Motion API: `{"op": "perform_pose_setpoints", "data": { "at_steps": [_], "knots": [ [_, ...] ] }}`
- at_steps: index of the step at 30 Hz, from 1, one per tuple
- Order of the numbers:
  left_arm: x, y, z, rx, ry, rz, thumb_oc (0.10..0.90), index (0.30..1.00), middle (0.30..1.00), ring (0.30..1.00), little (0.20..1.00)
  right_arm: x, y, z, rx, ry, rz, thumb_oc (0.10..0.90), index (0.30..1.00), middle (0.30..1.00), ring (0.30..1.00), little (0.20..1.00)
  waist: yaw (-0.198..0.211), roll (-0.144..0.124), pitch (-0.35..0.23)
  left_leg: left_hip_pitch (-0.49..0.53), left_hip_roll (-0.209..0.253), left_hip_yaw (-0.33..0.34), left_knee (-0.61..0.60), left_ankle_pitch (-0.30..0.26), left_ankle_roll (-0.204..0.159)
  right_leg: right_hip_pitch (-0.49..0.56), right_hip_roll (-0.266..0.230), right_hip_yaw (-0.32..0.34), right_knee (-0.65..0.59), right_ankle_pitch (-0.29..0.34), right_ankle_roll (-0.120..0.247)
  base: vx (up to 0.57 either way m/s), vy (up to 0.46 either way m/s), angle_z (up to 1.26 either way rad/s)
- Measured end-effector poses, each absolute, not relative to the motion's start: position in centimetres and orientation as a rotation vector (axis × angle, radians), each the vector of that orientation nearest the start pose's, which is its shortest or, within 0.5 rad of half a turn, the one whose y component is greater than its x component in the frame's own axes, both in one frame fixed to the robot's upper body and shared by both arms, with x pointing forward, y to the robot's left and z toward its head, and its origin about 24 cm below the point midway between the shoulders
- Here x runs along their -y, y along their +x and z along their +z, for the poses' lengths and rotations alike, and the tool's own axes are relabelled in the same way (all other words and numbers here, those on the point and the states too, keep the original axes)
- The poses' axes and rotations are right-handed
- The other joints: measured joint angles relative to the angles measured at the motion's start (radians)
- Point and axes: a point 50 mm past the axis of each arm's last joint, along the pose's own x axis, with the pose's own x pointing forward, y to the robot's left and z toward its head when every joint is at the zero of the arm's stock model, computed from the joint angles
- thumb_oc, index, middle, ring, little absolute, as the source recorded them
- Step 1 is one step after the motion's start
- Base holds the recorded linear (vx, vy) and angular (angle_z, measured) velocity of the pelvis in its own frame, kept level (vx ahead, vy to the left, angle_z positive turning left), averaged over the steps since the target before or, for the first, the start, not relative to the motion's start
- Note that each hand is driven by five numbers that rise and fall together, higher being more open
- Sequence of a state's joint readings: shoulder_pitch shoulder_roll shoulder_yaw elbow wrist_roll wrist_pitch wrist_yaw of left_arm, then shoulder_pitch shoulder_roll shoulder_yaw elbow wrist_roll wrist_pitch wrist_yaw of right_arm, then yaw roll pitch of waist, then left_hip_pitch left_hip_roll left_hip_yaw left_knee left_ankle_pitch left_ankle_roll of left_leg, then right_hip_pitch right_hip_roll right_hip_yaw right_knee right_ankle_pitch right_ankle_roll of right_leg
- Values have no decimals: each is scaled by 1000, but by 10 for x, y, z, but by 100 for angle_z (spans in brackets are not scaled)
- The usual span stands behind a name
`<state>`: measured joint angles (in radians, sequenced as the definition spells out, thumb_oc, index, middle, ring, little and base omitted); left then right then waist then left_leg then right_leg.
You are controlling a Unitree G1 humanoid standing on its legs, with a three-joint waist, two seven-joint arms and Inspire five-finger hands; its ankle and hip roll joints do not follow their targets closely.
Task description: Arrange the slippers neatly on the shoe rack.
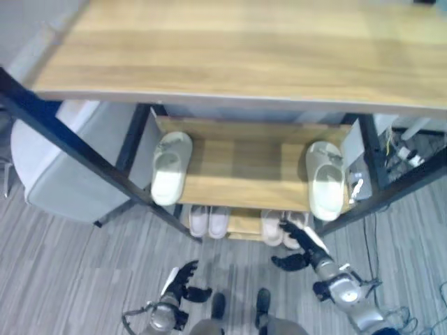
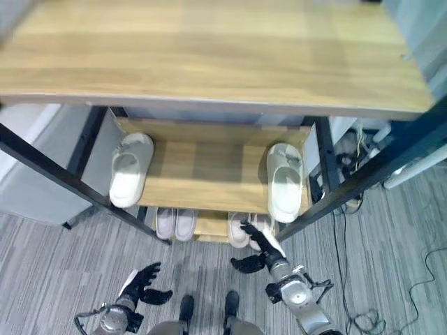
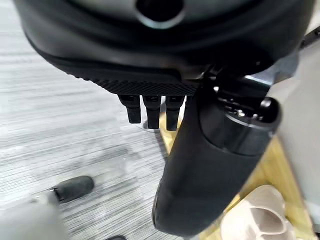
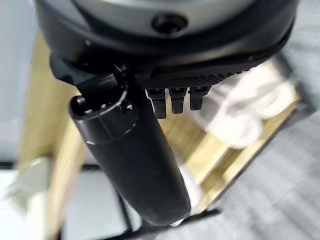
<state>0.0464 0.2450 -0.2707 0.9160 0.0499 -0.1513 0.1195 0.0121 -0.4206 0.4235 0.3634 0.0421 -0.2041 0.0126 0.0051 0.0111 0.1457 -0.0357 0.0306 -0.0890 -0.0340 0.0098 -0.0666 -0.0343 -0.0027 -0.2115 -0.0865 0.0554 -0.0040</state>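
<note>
The rack [image 1: 244, 56] had light, striped wood-grain shelves on a black frame. Two slippers [image 1: 171, 167] on the middle shelf were pale cream-green; the pairs [image 1: 208, 221] on the bottom shelf were off-white to pinkish. The floor [image 1: 63, 272] was grey with fine streaks. Both hands [image 1: 300, 251] were black.

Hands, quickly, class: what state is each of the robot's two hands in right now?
Left hand: open, fingers spread, holding nothing, above the floor.
Right hand: open, holding nothing, reaching toward the pale slipper on the right of the middle shelf.
</note>
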Motion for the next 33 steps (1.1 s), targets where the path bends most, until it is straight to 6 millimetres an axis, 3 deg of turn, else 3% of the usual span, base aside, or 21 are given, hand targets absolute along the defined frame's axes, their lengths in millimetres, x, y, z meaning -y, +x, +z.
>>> {"op": "perform_pose_setpoints", "data": {
  "at_steps": [8,14,21,23,25,28,33],
  "knots": [
    [-204,120,-148,-933,424,-37,800,900,900,900,900,135,209,-36,-248,-342,532,800,900,900,900,900,25,-14,-65,44,-2,-1,-28,10,8,34,-4,-2,-8,-6,10,47,1,4],
    [-210,102,-155,-1010,451,-31,800,900,900,900,900,118,216,6,-61,-290,593,800,900,900,900,900,26,-6,-84,57,-3,-2,-27,14,8,48,-4,-1,-7,-3,8,25,-2,0],
    [-211,92,-157,-1033,460,-26,800,900,900,900,900,129,226,29,37,-361,549,800,900,900,900,900,28,-3,-91,71,-4,-3,-29,14,9,62,-5,-2,-8,-3,8,19,11,0],
    [-211,92,-157,-1033,462,-28,800,900,900,900,900,138,230,35,78,-449,499,800,900,900,900,900,29,-2,-91,71,-4,-2,-39,15,9,62,-5,-2,-7,-3,9,29,38,0],
    [-210,92,-158,-1031,478,-40,800,900,900,900,900,160,243,54,168,-695,435,800,900,900,900,900,27,-2,-92,71,-5,-3,-44,15,9,60,-7,-2,-7,-3,9,24,51,1],
    [-211,91,-157,-1028,483,-42,800,900,900,900,900,170,257,73,280,-891,342,800,900,900,900,900,31,-8,-94,67,-5,-4,-44,20,15,57,-6,-5,-4,-1,8,14,69,-1],
    [-212,95,-156,-1017,487,-43,800,900,900,900,900,166,279,102,439,-1068,273,800,900,900,900,900,40,-16,-94,56,-4,-3,-44,20,15,40,-5,-4,0,8,3,15,35,0]
  ]
}}
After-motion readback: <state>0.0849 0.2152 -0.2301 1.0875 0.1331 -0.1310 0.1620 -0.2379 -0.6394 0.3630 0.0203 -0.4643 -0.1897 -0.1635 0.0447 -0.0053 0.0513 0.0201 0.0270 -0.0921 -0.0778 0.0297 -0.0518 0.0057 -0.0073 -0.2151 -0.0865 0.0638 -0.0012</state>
